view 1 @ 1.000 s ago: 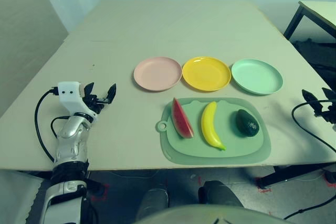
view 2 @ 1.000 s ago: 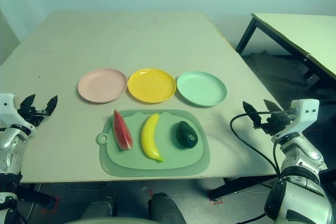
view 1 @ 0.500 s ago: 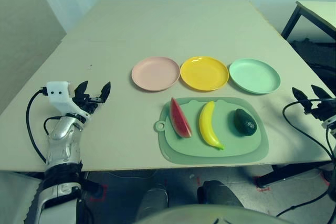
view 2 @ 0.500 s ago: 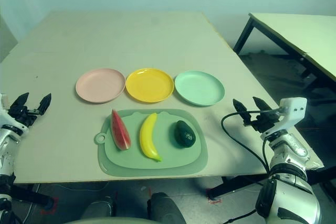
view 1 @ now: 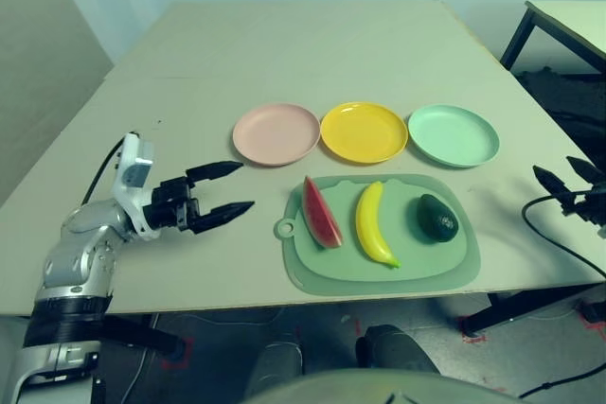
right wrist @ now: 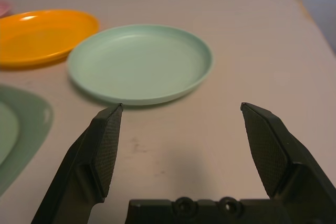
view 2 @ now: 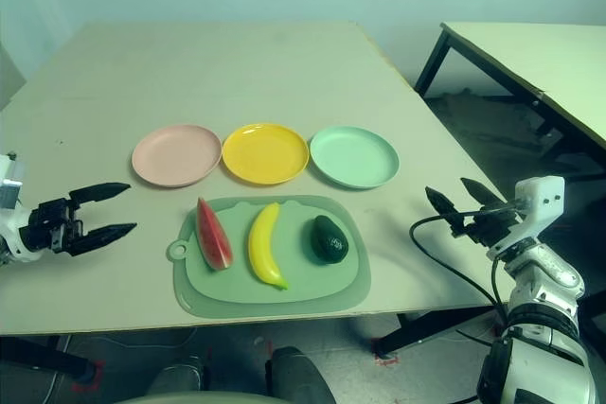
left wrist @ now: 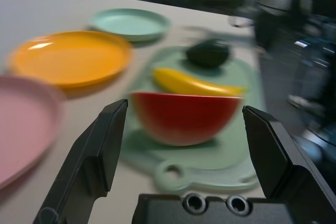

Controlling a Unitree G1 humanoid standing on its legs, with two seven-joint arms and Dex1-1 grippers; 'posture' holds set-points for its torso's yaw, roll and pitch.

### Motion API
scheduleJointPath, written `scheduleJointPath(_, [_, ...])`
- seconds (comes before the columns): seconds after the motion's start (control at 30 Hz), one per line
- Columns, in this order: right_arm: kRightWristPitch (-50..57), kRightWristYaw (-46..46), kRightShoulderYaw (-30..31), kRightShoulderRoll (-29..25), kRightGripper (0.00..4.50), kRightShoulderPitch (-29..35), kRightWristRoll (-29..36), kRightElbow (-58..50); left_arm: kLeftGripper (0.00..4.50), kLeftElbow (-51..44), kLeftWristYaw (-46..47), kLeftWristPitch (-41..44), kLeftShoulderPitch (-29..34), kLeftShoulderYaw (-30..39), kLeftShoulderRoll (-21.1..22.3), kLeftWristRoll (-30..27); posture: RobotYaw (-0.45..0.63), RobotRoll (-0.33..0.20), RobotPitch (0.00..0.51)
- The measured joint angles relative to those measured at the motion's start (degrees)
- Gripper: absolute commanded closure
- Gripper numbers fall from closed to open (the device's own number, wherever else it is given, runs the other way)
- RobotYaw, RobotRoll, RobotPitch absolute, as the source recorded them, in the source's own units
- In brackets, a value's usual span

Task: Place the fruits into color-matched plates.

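Even, soft light with a cool greenish cast; shadows under the plates are faint. A small glare patch sits on the yellow plate (left wrist: 71, 56). The left wrist view is smeared by motion blur, worst toward its right edge

Three plates sit in a row across the middle of the left eye view: one plate (view 1: 276, 133) on the left, a second plate (view 1: 364, 131) in the centre just beside it, the third plate (view 1: 454, 134) on the right. Just below them lies the mat (view 1: 379, 267) on the table (view 1: 284, 44). On the mat, the watermelon wedge (view 1: 320, 213) is leftmost, the banana (view 1: 373, 223) in the middle, the avocado (view 1: 437, 219) rightmost, all apart. The left gripper (view 1: 229, 191) sits left of the mat, lower left of frame; the right gripper (view 1: 568, 175) sits at the right edge.
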Motion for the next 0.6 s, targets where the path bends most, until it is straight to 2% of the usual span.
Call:
scheduleJointPath(0.17, [10.4, 1.86, 5.46, -3.61, 0.0, 3.24, -1.61, -15.15, 0.07, 1.54, -2.9, -1.89, -0.08, -0.49, 0.43, 1.28, -0.17, 0.0, 0.022])
scheduleJointPath(0.27, [21.36, 4.06, 11.47, -9.56, 0.0, 3.23, -3.46, -28.83, 0.07, 3.93, -4.21, -3.1, -0.55, -0.48, 0.93, 1.87, -0.18, 0.0, 0.029])
scheduleJointPath(0.33, [29.31, 7.36, 16.17, -14.31, 0.0, 1.24, -4.16, -37.83, 0.07, 5.62, -4.97, -3.96, -0.66, -0.44, 1.24, 2.47, -0.18, 0.0, 0.04])
scheduleJointPath(0.43, [37.4, 13.54, 23.22, -17.37, 0.0, -6.06, -4.17, -47.63, 0.07, 6.97, -5.57, -4.77, -1.1, -0.59, 1.34, 2.93, -0.18, 0.0, 0.046])
scheduleJointPath(0.5, [37.09, 17.61, 27.46, -18.03, 0.0, -11.36, -5.66, -51.59, 0.07, 7.11, -5.85, -5.2, -1.55, -0.79, 1.35, 3.41, -0.18, 0.0, 0.048])
scheduleJointPath(0.6, [26.82, 23.3, 34.13, -17.59, 0.0, -15.78, -10.47, -53.27, 0.07, 7.37, -6.05, -5.53, -1.49, -0.96, 1.35, 3.91, -0.17, 0.0, 0.05])
